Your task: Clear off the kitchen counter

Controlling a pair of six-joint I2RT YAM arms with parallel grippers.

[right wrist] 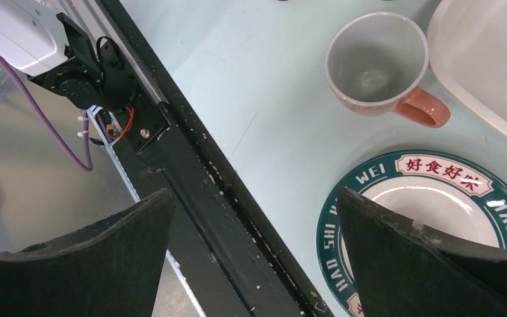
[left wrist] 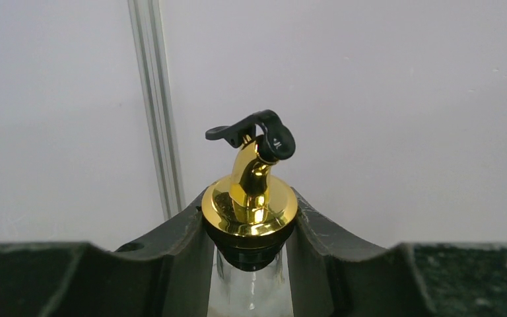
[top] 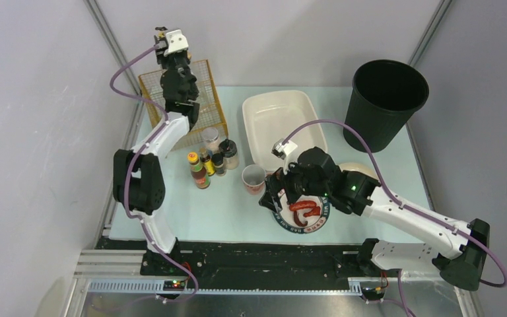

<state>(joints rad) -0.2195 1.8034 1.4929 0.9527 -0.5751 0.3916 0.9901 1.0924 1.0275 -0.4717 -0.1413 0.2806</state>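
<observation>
While the pale mint-blue rectangular kitchen counter lies ahead of both arms' bases, a clear glass bottle with gold pourer and black cap is clenched at its neck by the left gripper, high before the pale wall. The right gripper is held wide apart, grasping nothing, over the counter's near edge, beside a round green-rimmed white plate and pink-handled mug

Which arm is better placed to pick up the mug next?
Right: the right gripper, open, hangs by the plate, near the mug; the left gripper is shut on a gold-spouted bottle.
</observation>
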